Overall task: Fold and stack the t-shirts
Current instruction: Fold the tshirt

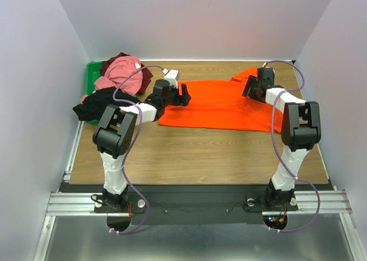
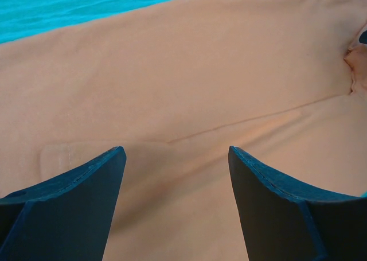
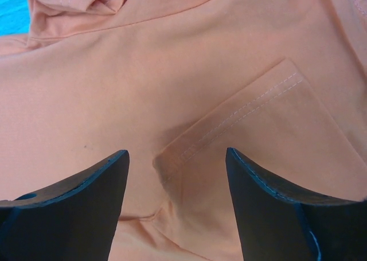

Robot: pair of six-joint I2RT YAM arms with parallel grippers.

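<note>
A bright orange t-shirt [image 1: 223,103] lies spread flat across the middle of the wooden table [image 1: 195,152]. My left gripper [image 1: 184,94] hangs open over its left edge; in the left wrist view the fingertips [image 2: 176,152] stand wide apart above smooth orange cloth [image 2: 189,77], holding nothing. My right gripper [image 1: 250,88] sits over the shirt's far right part, by a bunched sleeve. In the right wrist view it [image 3: 176,155] is open above a stitched sleeve hem [image 3: 252,109], with nothing between the jaws. Pink [image 1: 123,71], maroon [image 1: 144,77] and black [image 1: 97,103] t-shirts lie heaped at the far left.
A green plastic bin [image 1: 90,77] stands at the far left corner under the heap of shirts. White walls close the table in on the left, back and right. Bare wood shows in front of the orange shirt.
</note>
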